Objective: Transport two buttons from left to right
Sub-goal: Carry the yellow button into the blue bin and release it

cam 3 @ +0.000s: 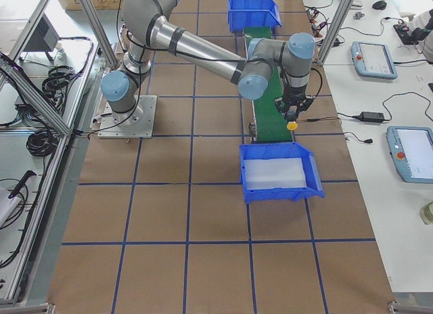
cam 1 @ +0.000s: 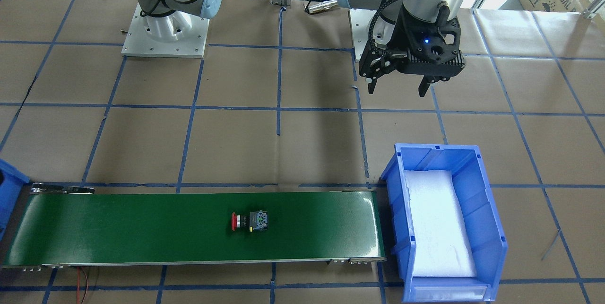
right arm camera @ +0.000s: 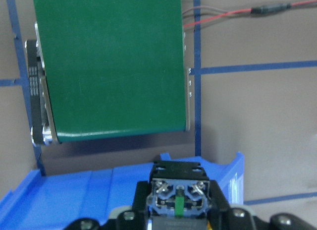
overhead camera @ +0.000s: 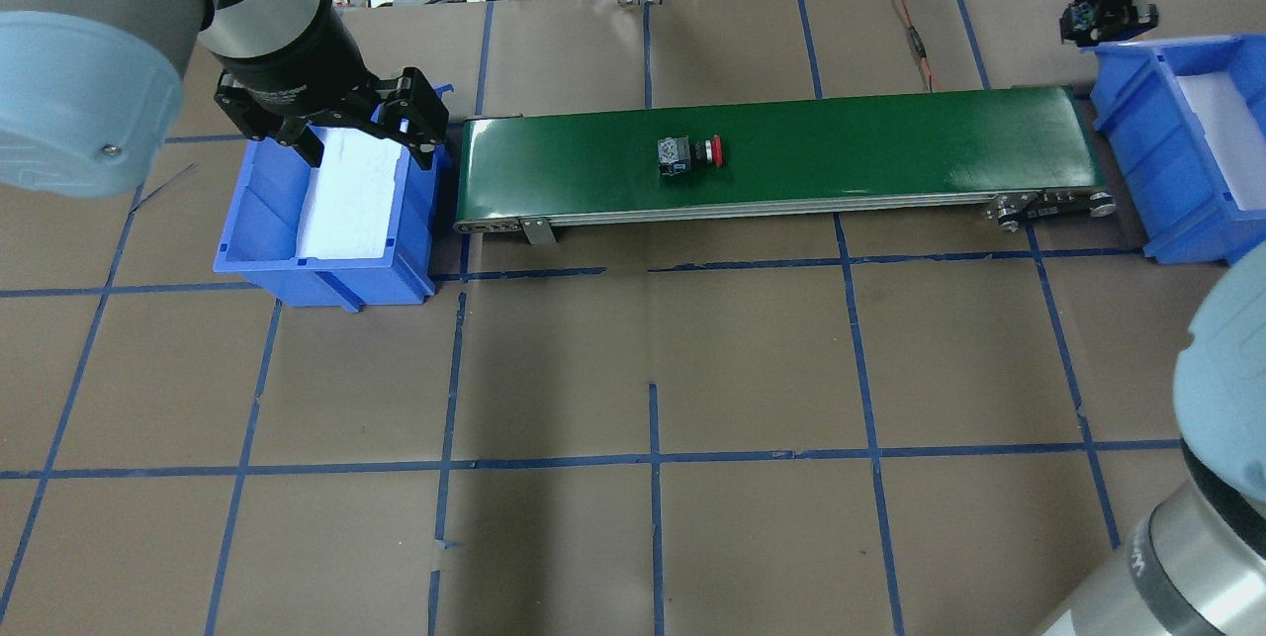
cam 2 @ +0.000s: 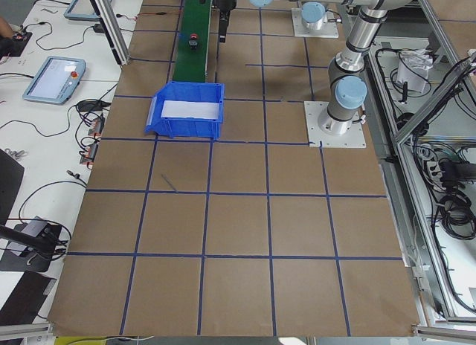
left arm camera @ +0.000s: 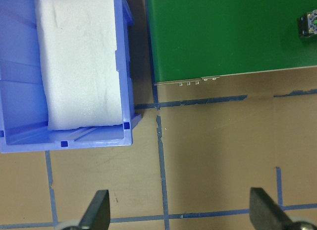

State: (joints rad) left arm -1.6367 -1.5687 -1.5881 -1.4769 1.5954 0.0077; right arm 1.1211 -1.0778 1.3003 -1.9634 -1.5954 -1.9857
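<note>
- Right now the red-capped button lies on its side about midway along the green conveyor belt, its cap facing the belt's right end.
- Meanwhile the yellow-capped button hangs cap-down in the right gripper, whose fingers are clamped on its black-and-grey block.
- That button sits just above the right blue bin, over the wall nearest the belt's right end.
- At the belt's left end stands the left blue bin, lined with white foam.
- The left gripper hovers over the brown paper on the robot's side of that bin, with its fingers spread wide and nothing between them.
</note>
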